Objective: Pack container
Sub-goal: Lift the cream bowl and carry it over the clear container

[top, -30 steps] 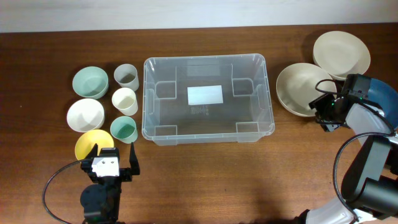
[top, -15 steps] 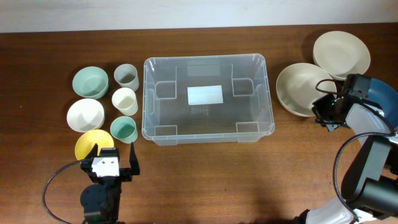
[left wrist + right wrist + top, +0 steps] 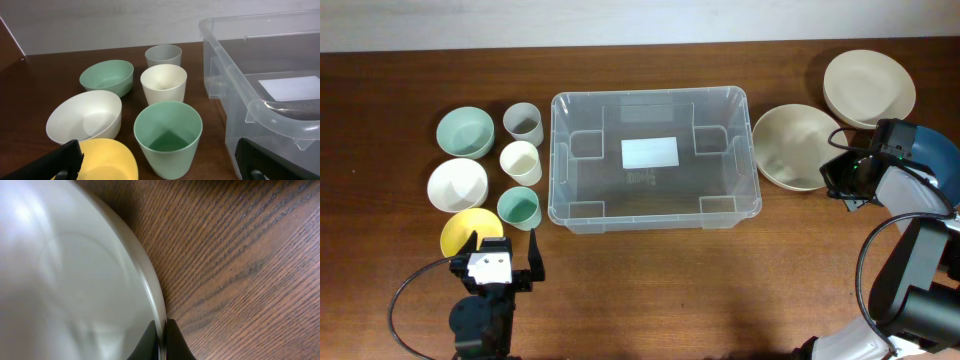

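Fingers of the right gripper (image 3: 161,334) pinch the blurred, cut-off beige bowl (image 3: 75,270) rim; left gripper (image 3: 503,255) fingers spread.

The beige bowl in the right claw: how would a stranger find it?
Start at the clear container mid-table. To its right sit two beige bowls. Yours is the nearer bowl, its rim pinched by the right claw, unlike the far bowl.

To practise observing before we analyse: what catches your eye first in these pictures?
The large clear container dominates mid-table, empty except its white label. Right of it, the right gripper pinches the rim of a beige bowl; small pastel bowls and cups cluster on the left.
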Available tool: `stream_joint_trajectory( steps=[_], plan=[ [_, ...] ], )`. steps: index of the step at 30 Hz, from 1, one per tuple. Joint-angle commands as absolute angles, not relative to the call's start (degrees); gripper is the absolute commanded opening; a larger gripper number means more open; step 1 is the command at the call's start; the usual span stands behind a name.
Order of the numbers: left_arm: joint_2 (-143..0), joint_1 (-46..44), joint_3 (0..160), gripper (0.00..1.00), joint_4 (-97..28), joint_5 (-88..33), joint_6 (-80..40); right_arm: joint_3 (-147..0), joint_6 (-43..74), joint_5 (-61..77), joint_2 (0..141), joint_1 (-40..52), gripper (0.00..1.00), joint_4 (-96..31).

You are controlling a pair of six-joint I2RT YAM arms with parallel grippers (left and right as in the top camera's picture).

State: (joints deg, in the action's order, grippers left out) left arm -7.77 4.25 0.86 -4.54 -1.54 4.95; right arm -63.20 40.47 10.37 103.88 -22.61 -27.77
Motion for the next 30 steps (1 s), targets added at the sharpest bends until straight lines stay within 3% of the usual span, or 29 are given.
stream_joint_trajectory(
  steps=[1, 12, 21, 30],
  plan=[
    [-7.7, 4.0, 0.5, 0.99, -4.6, -2.0, 5.7, -63.2, 41.0, 10.5, 104.0, -23.4, 0.03, -27.6],
    [-7.7, 4.0, 0.5, 0.99, -4.6, -2.0, 5.7, -74.5, 40.8, 14.0, 100.8, -24.8, 0.04, -33.4],
    [-7.7, 4.0, 0.5, 0.99, -4.6, -2.0, 5.7, -98.9, 37.4, 14.2, 99.7, -24.8, 0.04, -49.4],
    [-7.7, 4.0, 0.5, 1.00, -4.6, -2.0, 5.7, -122.1, 26.5, 26.0, 99.6, -19.0, 0.04, -65.8]
  ],
)
